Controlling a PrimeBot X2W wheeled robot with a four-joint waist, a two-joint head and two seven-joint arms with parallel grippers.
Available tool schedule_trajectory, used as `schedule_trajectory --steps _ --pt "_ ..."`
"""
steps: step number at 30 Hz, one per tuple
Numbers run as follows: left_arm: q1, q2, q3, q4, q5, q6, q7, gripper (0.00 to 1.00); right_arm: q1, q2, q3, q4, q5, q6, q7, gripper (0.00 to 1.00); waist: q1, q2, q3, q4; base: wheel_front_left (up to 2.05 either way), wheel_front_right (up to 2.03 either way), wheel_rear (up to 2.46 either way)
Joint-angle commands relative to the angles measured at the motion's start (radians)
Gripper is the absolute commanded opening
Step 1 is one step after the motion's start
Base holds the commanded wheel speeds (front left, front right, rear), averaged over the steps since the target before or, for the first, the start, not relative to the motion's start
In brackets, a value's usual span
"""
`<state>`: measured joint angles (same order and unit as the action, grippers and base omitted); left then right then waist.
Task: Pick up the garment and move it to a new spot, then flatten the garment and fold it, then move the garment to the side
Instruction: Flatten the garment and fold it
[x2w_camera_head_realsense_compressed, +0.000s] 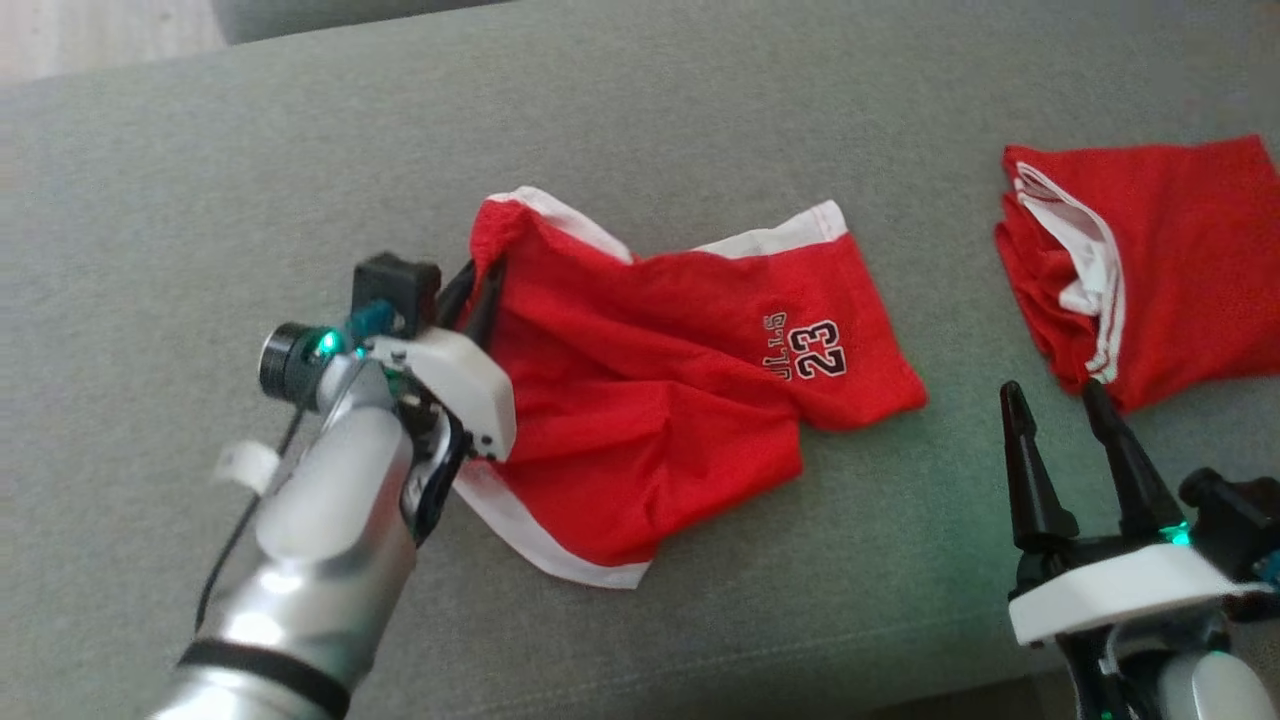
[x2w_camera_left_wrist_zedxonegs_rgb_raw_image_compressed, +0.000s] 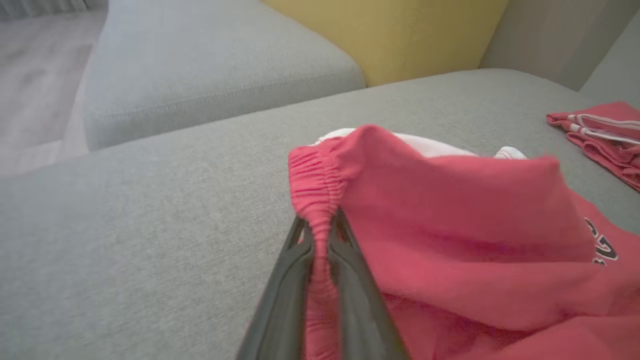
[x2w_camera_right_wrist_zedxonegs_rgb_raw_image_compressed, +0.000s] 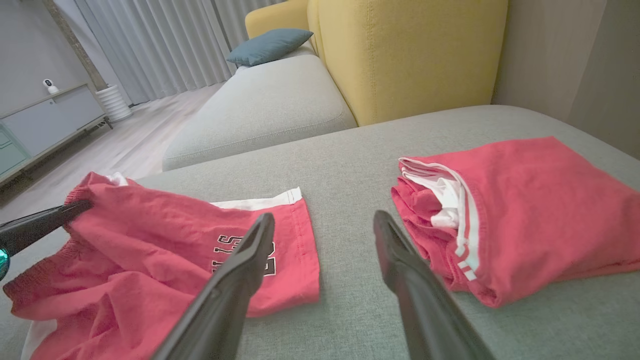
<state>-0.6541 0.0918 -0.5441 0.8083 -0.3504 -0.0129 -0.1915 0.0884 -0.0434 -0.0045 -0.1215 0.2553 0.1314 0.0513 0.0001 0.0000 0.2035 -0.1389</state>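
The head camera is looking steeply down on the grey sofa seat (x2w_camera_head_realsense_compressed: 700, 130), while the left wrist camera is peering close along the left claw (x2w_camera_left_wrist_zedxonegs_rgb_raw_image_compressed: 320, 222) at the red shorts (x2w_camera_left_wrist_zedxonegs_rgb_raw_image_compressed: 450, 240), which the right wrist camera, farther back, is also taking in.

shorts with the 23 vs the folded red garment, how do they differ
The shorts lie rumpled and spread out; the folded garment is a neat stack. The shorts show a 23; the folded garment shows none, just white stripes. The left gripper pinches the shorts' waistband; nothing touches the folded garment. Both are red with white trim, on the grey cushion.
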Motion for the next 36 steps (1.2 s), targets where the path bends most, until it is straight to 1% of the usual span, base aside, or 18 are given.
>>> schedule_trajectory --steps 1,5,6,10,14,17,18,19,20,21,24,30,36 --pt "0.027 0.041 0.016 -0.069 0.019 0.023 -0.024 0.00 -0.016 -0.007 0.015 -0.030 0.006 -0.001 -0.004 1.00 -0.0001 0.0000 -0.020 0.027 0.00 0.00 0.00" --pt "0.161 0.078 0.004 -0.210 0.046 0.082 -0.050 0.00 -0.010 -0.007 0.006 -0.029 0.007 -0.001 0.001 1.00 -0.0001 0.0000 -0.034 0.056 0.00 0.00 0.00" --pt "0.161 0.078 0.004 -0.210 0.046 0.082 -0.050 0.00 -0.010 -0.007 0.006 -0.029 0.007 -0.001 0.001 1.00 -0.0001 0.0000 -0.034 0.056 0.00 0.00 0.00" --pt "0.316 0.114 0.005 -0.352 0.059 0.140 -0.062 0.00 -0.011 -0.007 0.001 -0.031 0.006 -0.001 0.007 1.00 -0.0001 0.0000 -0.040 0.074 0.00 0.00 0.00" --pt "0.439 0.126 0.012 -0.440 0.053 0.175 -0.067 0.00 -0.009 -0.007 -0.007 -0.034 0.001 -0.001 0.014 1.00 -0.0001 0.0000 -0.043 0.091 0.00 0.00 0.00" --pt "0.493 0.120 0.011 -0.459 0.048 0.182 -0.069 0.00 -0.009 -0.007 -0.011 -0.036 -0.002 -0.001 0.020 1.00 -0.0001 0.0000 -0.045 0.103 0.00 0.00 0.00" --pt "0.504 0.115 0.011 -0.457 0.045 0.182 -0.069 0.04 -0.008 -0.007 -0.013 -0.037 -0.003 -0.001 0.022 1.00 -0.0001 0.0000 -0.047 0.107 0.00 0.00 0.00" --pt "0.514 0.109 0.013 -0.451 0.039 0.182 -0.070 0.40 -0.009 -0.007 -0.013 -0.038 -0.005 -0.001 0.024 1.00 -0.0001 0.0000 -0.049 0.109 0.00 0.00 0.00" --pt "0.520 0.102 0.018 -0.449 0.032 0.180 -0.070 0.96 -0.009 -0.007 -0.014 -0.039 -0.007 -0.001 0.027 1.00 -0.0001 0.0000 -0.051 0.112 0.00 0.00 0.00" --pt "0.524 0.096 0.023 -0.452 0.030 0.178 -0.070 1.00 -0.010 -0.007 -0.014 -0.043 -0.011 -0.001 0.029 1.00 -0.0001 0.0000 -0.055 0.115 0.00 0.00 0.00" --pt "0.534 0.087 0.047 -0.488 0.041 0.181 -0.070 1.00 -0.009 -0.007 -0.016 -0.058 -0.024 -0.001 0.038 1.00 -0.0001 0.0000 -0.064 0.121 0.00 0.00 0.00" --pt "0.572 0.086 0.111 -0.621 0.077 0.188 -0.070 1.00 -0.004 -0.007 -0.017 -0.092 -0.052 -0.001 0.064 1.00 -0.0001 0.0000 -0.089 0.129 0.00 0.00 0.00" --pt "0.609 0.095 0.189 -0.727 0.082 0.215 -0.070 1.00 0.003 -0.007 -0.011 -0.124 -0.085 -0.001 0.092 1.00 -0.0001 0.0000 -0.116 0.137 0.00 0.00 0.00"
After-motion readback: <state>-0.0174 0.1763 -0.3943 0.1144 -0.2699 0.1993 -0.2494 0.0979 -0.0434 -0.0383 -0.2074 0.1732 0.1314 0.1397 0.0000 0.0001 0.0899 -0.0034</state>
